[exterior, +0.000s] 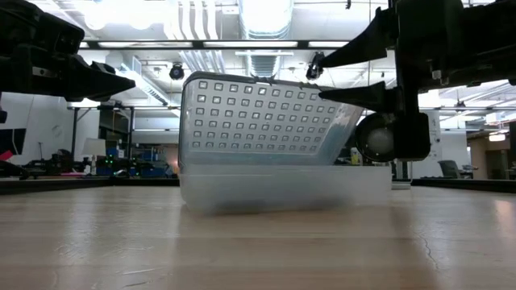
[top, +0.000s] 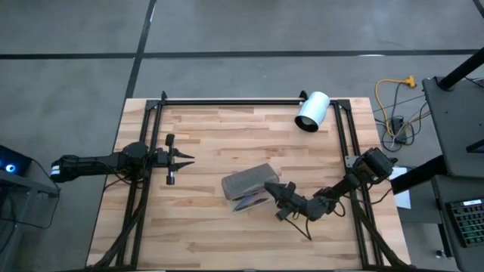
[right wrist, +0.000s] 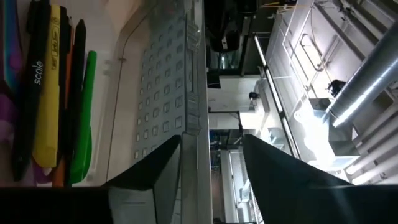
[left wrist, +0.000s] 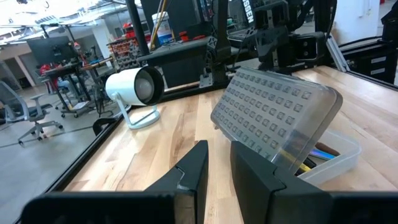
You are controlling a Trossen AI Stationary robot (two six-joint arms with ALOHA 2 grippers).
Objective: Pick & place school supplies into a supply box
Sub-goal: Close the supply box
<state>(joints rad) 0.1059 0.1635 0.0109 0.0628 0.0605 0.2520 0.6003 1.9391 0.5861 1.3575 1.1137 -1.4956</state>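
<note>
Underneath everything lies a pale wooden plank tabletop (top: 204,227) edged by a black metal frame (top: 227,101), standing on a grey floor; the low view looks past it into a workshop with ceiling lights and ducts. A white cylinder (top: 311,111) lies near the far right corner of the table.

Near the table's middle sits the small translucent plastic supply box (top: 249,201), its grey textured hinged lid (top: 247,181) raised at a slant. From above the contents are partly hidden by the lid. The right wrist view alone shows them clearly: thin pens and pencils (right wrist: 46,93) in dark, yellow, orange and green lie side by side inside the tray, with a bit of purple at the edge. The left wrist view catches only a few coloured tips under the tilted lid (left wrist: 277,115).

The right gripper (top: 274,192) is at the box's right end, its two dark fingers spread apart with the lid's edge between them in the right wrist view (right wrist: 208,168); whether either finger touches the lid cannot be told.

The left gripper (top: 189,159) hovers well to the left of the box, pointing toward it, with a narrow gap between its fingers and nothing in them.
</note>
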